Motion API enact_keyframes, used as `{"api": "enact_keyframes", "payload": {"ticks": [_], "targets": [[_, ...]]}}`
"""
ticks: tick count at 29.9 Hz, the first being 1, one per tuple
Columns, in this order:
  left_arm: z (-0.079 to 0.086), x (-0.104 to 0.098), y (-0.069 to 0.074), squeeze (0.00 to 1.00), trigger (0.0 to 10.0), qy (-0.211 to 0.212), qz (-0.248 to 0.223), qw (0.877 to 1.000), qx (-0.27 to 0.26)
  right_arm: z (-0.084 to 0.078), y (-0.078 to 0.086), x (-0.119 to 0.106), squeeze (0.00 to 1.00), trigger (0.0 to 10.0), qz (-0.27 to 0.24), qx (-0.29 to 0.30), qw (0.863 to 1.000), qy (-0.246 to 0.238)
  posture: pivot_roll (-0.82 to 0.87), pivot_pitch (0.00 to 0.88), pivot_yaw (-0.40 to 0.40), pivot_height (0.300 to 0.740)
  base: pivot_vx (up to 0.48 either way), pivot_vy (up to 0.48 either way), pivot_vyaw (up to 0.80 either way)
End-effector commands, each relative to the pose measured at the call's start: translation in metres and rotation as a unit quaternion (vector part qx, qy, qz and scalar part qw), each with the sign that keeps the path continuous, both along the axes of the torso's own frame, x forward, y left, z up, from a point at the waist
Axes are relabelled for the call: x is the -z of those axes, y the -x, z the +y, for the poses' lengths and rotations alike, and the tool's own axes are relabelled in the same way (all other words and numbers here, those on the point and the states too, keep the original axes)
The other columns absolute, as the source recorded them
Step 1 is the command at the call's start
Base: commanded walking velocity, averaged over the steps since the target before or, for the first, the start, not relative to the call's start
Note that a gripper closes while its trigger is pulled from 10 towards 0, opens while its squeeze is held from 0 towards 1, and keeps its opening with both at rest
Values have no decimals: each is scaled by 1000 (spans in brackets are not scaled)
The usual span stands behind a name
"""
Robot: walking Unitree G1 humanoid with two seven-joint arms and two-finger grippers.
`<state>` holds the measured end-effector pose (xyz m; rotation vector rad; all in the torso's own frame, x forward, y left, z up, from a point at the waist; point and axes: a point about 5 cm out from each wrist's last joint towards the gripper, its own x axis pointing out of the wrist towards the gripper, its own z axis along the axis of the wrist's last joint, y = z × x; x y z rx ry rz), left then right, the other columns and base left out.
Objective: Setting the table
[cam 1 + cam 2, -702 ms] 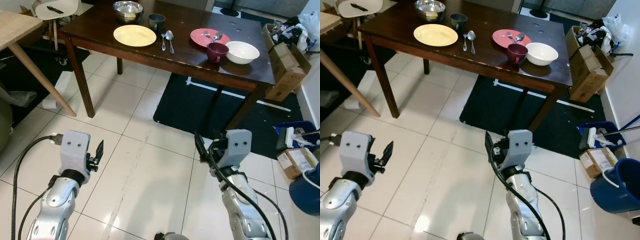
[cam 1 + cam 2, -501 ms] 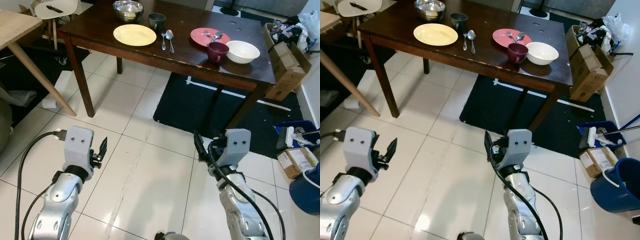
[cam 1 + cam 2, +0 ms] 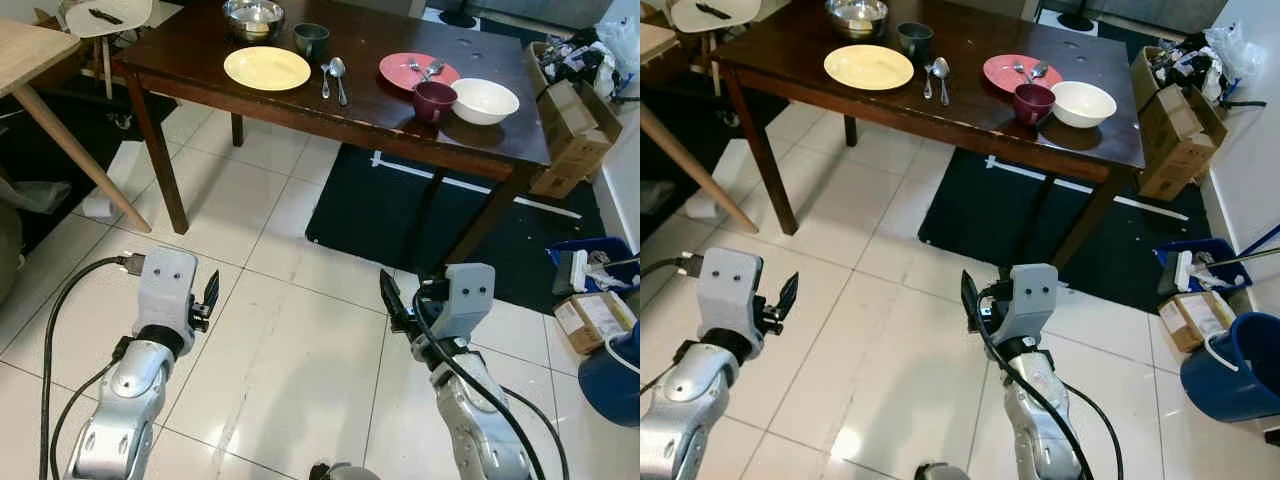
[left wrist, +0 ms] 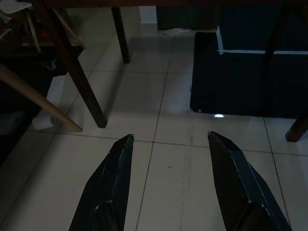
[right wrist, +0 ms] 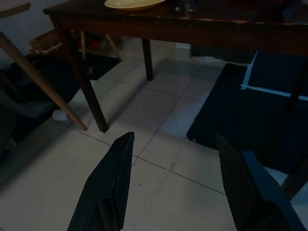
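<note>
Dark table [image 3: 400,110] cut off above; left claw [image 4: 171,144], right claw [image 5: 175,144] spread, empty.

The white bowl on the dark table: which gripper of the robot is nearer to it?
Right. The right gripper hangs open over the floor tiles, in front of the white bowl. The left gripper, also open, is farther off to the left.

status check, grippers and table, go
Left gripper and right gripper open, empty, high over floor tiles. Dark table ahead: yellow plate, pink plate, white bowl, maroon cup. Path clear.
</note>
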<state>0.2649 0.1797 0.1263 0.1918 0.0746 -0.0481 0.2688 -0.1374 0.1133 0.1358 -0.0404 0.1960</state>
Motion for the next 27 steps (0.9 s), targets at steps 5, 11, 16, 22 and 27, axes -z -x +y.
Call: {"api": "enact_keyframes", "payload": {"ticks": [5,11,16,22,27], "targets": [[-8,8,2,0,10000,-7,23,1000,7,1,-1,1,0,10000,8,-4,1000,-3,-117,58,-18,740,0,0,0],[-8,3,-3,0,10000,-11,15,1000,13,4,-2,-1,0,10000,3,-7,1000,-6,-116,52,-12,740,0,0,0],[-8,0,-7,0,10000,-10,5,1000,7,4,-5,-5,0,10000,-4,-11,1000,-3,-118,40,-15,740,0,0,0],[-13,2,-6,0,10000,-6,15,1000,10,3,-7,-6,0,10000,-6,-13,1000,-1,-113,37,-15,740,0,0,0],[-14,3,-5,0,10000,-7,14,1000,13,4,-7,-6,0,10000,-6,-14,1000,-2,-113,35,-13,740,0,0,0]]}}
